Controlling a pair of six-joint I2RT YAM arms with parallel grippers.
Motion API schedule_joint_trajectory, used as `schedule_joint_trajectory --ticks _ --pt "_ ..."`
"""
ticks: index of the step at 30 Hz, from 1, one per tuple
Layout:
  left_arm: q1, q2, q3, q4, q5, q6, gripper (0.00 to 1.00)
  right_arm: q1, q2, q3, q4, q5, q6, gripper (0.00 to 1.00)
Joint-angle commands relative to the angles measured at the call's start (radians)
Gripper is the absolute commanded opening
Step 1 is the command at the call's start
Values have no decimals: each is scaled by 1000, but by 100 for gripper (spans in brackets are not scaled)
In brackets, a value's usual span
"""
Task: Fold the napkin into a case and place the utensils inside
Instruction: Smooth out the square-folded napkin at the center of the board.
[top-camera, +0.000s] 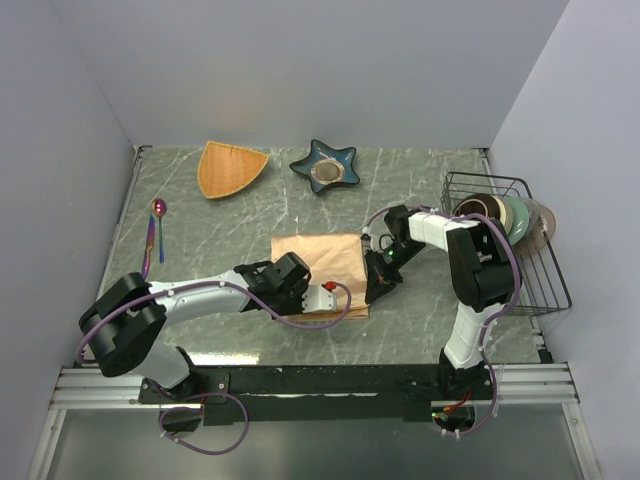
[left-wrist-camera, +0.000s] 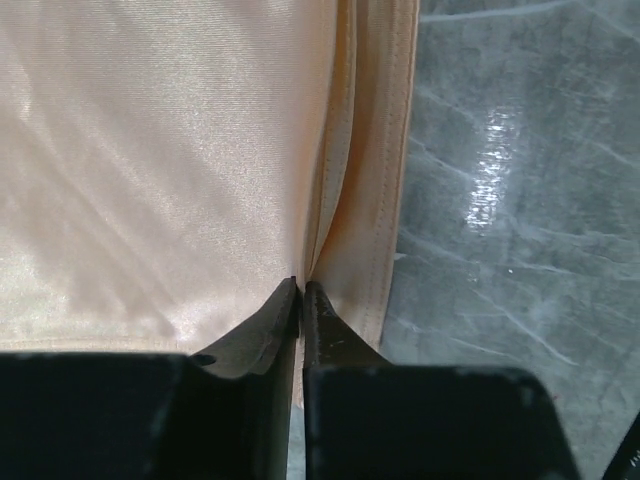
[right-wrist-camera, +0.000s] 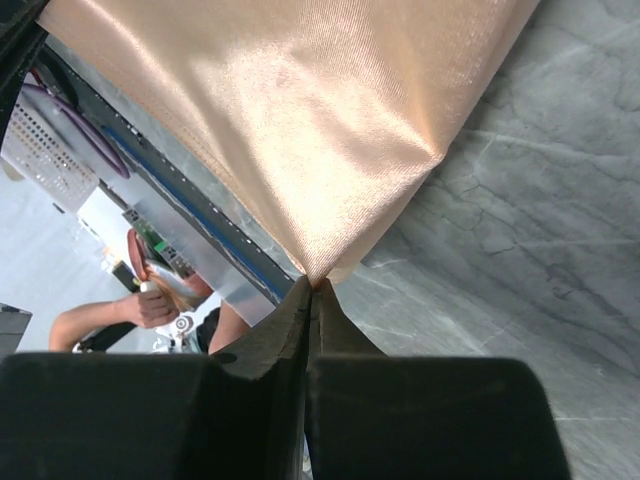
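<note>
The peach-orange satin napkin (top-camera: 322, 262) lies as a folded rectangle in the middle of the table. My left gripper (top-camera: 338, 296) sits at its near edge and is shut on a layered hem of the napkin (left-wrist-camera: 150, 170), its fingertips (left-wrist-camera: 302, 284) pressed together over the fold. My right gripper (top-camera: 378, 286) is at the napkin's right side, shut on a corner of the napkin (right-wrist-camera: 300, 120) and lifting it off the table; the cloth tapers into the closed tips (right-wrist-camera: 313, 285). The utensils (top-camera: 153, 240), with a round-bowled spoon (top-camera: 159, 207), lie far left.
An orange fan-shaped dish (top-camera: 232, 167) and a blue star-shaped dish (top-camera: 325, 166) stand at the back. A black wire basket (top-camera: 535, 262) with bowls and plates stands at the right edge. Grey walls close in three sides of the marble table (top-camera: 440, 300).
</note>
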Motion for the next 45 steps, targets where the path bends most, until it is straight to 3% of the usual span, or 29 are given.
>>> schedule_joint_trajectory --ticks 1,9,10,12,13,14,17,22,23,29,35,41,45 --pt "-5 -68 24 -61 44 6 8 3 -43 35 -41 -27 -20 0" --pt "-5 -76 4 -86 64 3 7 6 -35 0 -22 -15 -14 0" --pt "-5 -70 6 -86 67 0 9 11 -20 0 -18 -13 -14 4" --pt "-6 -55 3 -78 68 -6 20 17 -3 1 -18 -1 -14 9" --pt "-5 -51 1 -78 68 -4 23 23 11 3 -25 0 -16 18" --pt "-5 -51 -5 -83 68 0 35 28 15 4 -29 3 -17 21" --pt "12 -102 -12 -96 99 -1 49 34 15 7 -37 22 -16 28" --pt "32 -203 -63 -118 114 43 62 26 -21 9 -48 46 -13 51" --pt "31 -229 -94 -110 101 54 66 23 -26 11 -48 51 -11 52" --pt "31 -216 -146 -63 18 131 67 -17 -47 23 -28 68 9 65" --pt "64 -166 -99 -86 51 154 60 -60 -37 108 0 129 21 66" --pt "279 -272 -16 -164 201 135 64 -70 9 245 95 250 97 58" --pt "420 -266 40 -153 257 76 67 -69 112 369 91 243 143 61"
